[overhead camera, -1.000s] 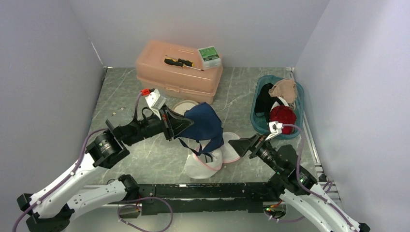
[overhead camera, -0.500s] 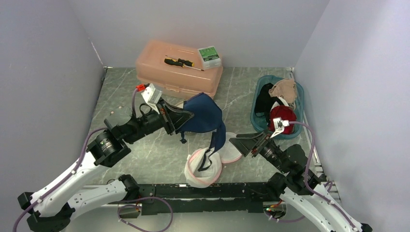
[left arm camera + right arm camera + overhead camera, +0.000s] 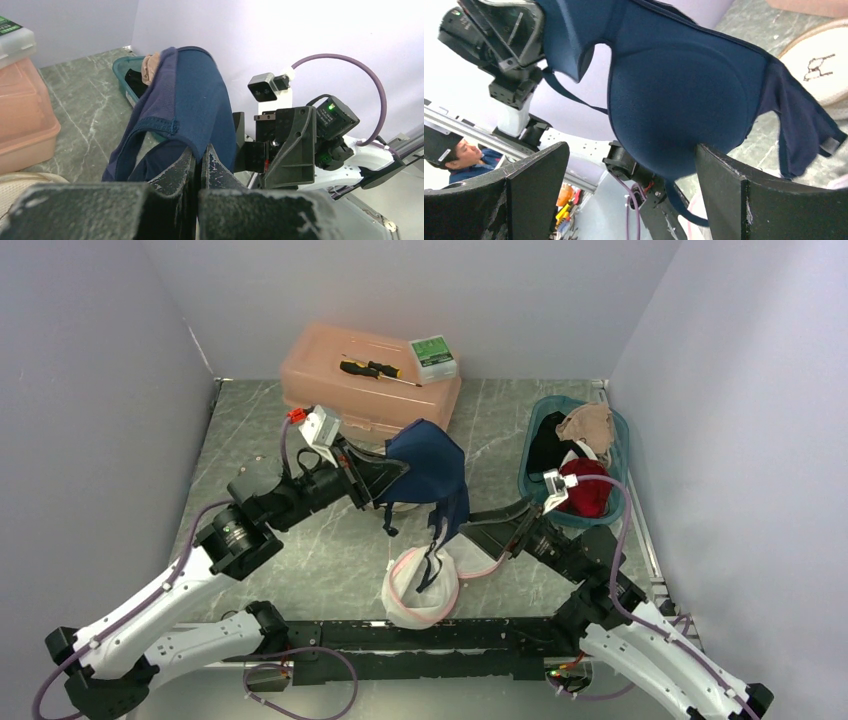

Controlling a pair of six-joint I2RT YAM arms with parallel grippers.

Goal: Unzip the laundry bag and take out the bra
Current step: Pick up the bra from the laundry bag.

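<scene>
A navy blue bra (image 3: pixel 430 475) hangs in the air over the middle of the table. My left gripper (image 3: pixel 393 475) is shut on its edge. In the left wrist view the fabric (image 3: pixel 200 95) drapes over the closed left gripper (image 3: pixel 201 152). One strap (image 3: pixel 436 558) trails down into the open white mesh laundry bag (image 3: pixel 408 602) with pink trim, near the front edge. My right gripper (image 3: pixel 478 533) stands open just right of the bra, holding nothing. In the right wrist view a bra cup (image 3: pixel 674 100) fills the space ahead of the wide-open right gripper (image 3: pixel 629 150).
A salmon plastic box (image 3: pixel 350 400) stands at the back, with a screwdriver (image 3: pixel 375 368) and a small green-and-white box (image 3: pixel 432 355) on top. A teal basket (image 3: pixel 530 480) of clothes sits at the right. A white round pad (image 3: pixel 482 562) lies beside the bag.
My left gripper has lifted the bra higher and toward the back, pulling it out of the bag until only a strap trails in. My right gripper has moved up and left toward the bra.
</scene>
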